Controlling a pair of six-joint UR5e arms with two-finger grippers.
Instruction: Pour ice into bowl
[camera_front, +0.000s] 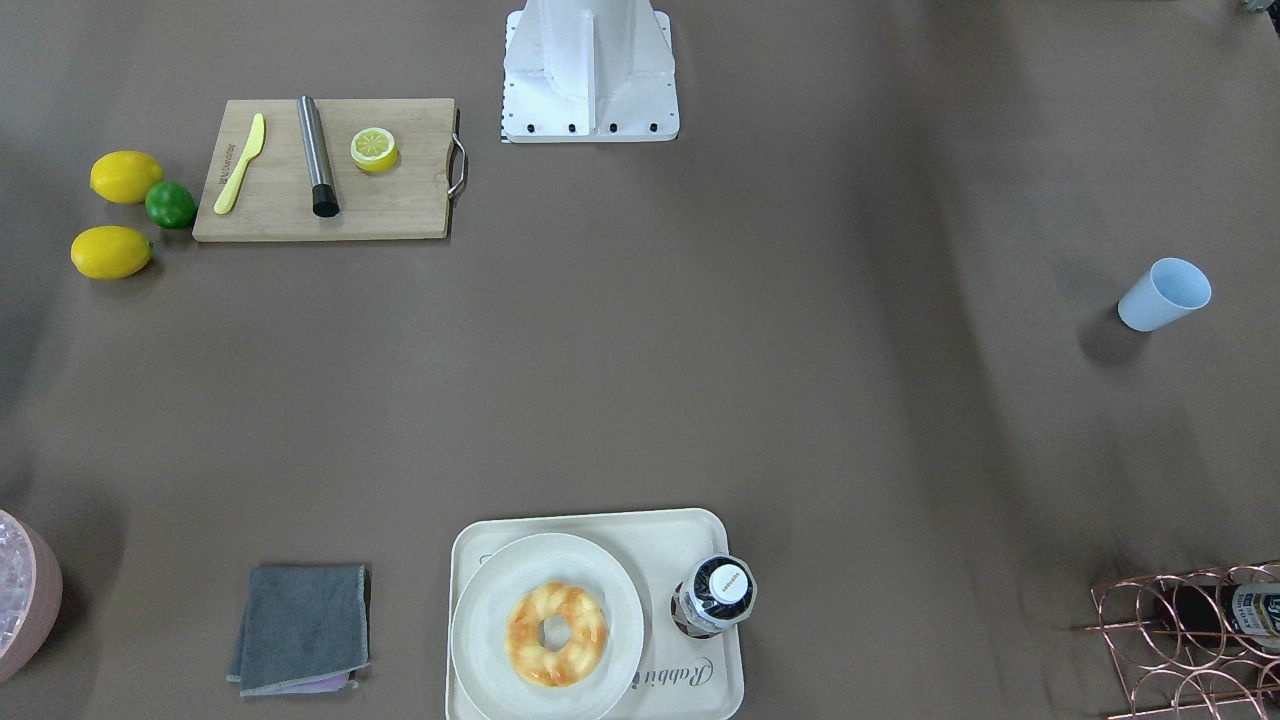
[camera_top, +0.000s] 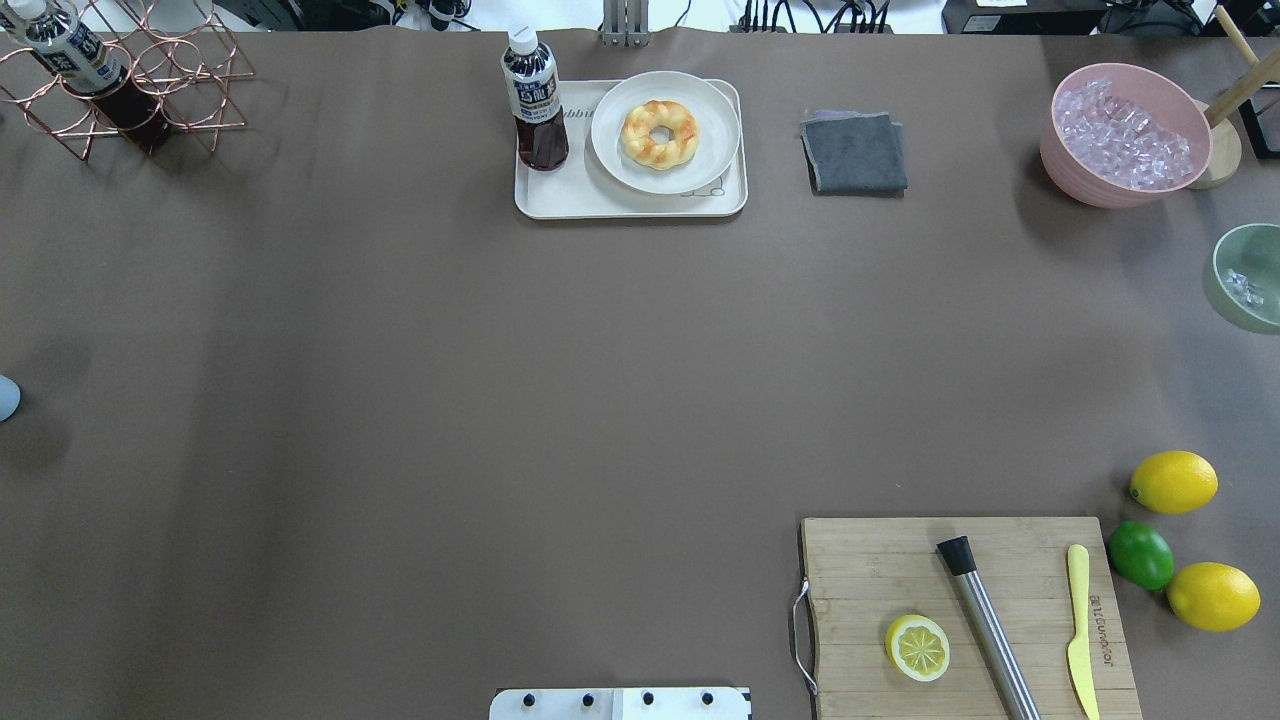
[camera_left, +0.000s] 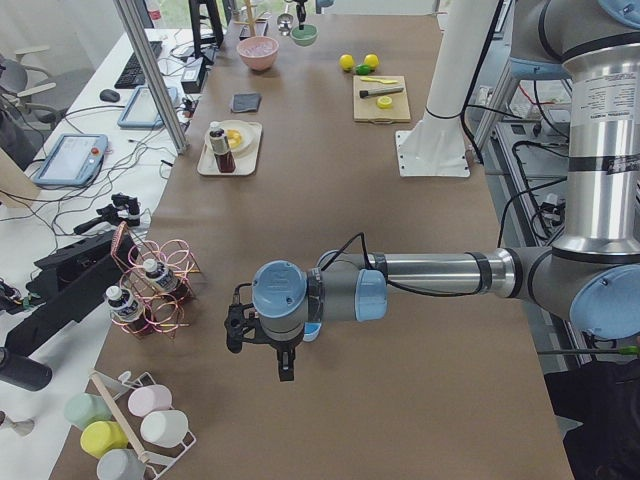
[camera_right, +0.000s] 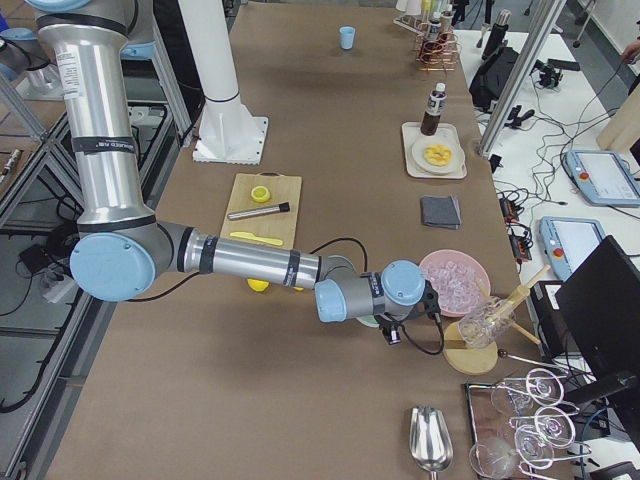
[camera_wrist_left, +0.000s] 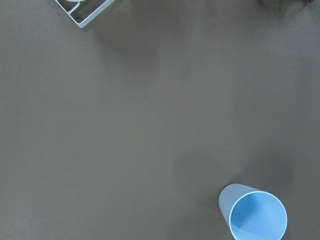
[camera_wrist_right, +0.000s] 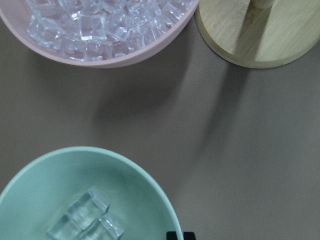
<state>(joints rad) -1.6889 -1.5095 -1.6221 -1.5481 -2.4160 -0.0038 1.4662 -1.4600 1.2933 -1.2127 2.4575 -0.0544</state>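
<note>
Ice (camera_top: 1243, 288), a few clear cubes, lies inside the bowl (camera_top: 1222, 300) at the overhead view's right edge, near the tub (camera_top: 1080, 185) heaped with more cubes; neither arm shows here. The front-facing view shows no bowl, only the tub's edge at lower left, with a board (camera_front: 400, 205), lemons, a lime, a cloth (camera_front: 300, 625), a tray (camera_front: 720, 530) and a cup (camera_front: 1160, 295), all well apart from the work. From the left end, the left gripper (camera_left: 262, 345) hangs over bare table by the cup; whether its jaws are parted or closed I cannot tell. From the right end, the right gripper (camera_right: 392, 333) hangs over the bowl, which its wrist mostly hides; I cannot tell how its jaws stand or whether it carries anything. A scoop (camera_right: 430, 440) lies on the table nearby, and a wooden stand (camera_right: 470, 358) is just beside the tub. The left wrist view shows the cup, bare table and a corner of a rack. The right wrist view looks down on the bowl's rim and its cubes, with tub and stand above. Any further pour should, I judge, come from over the bowl's middle, low and slow, so cubes do not skip over the rim; the tub and stand crowd the far side, so approach from the open side.
</note>
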